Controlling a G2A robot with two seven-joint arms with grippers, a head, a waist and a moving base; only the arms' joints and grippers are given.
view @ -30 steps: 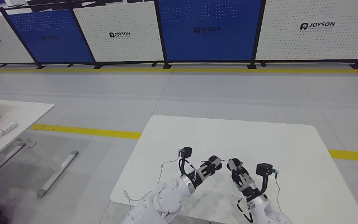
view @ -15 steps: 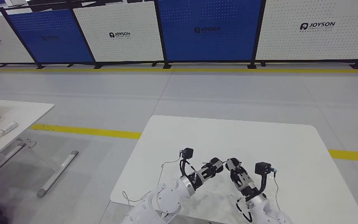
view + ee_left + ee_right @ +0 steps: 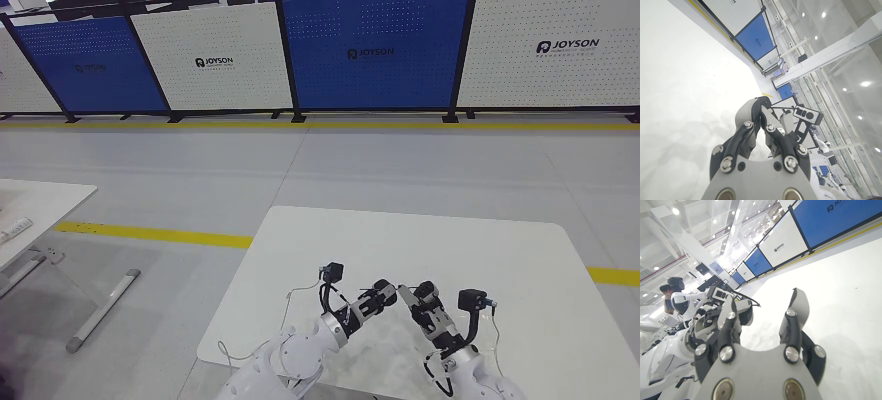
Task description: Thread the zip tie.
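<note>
Both arms are hovering low over the near part of the white table (image 3: 400, 240), tips close together, the left gripper (image 3: 762, 106) pinching one end of the thin black zip tie (image 3: 780, 108) between pressed-together fingers, its length pointing roughly level toward the right gripper (image 3: 763, 296), whose fingers are standing wide apart.

Bright ceiling lamps (image 3: 866, 83) wash the table (image 3: 677, 66) white.
</note>
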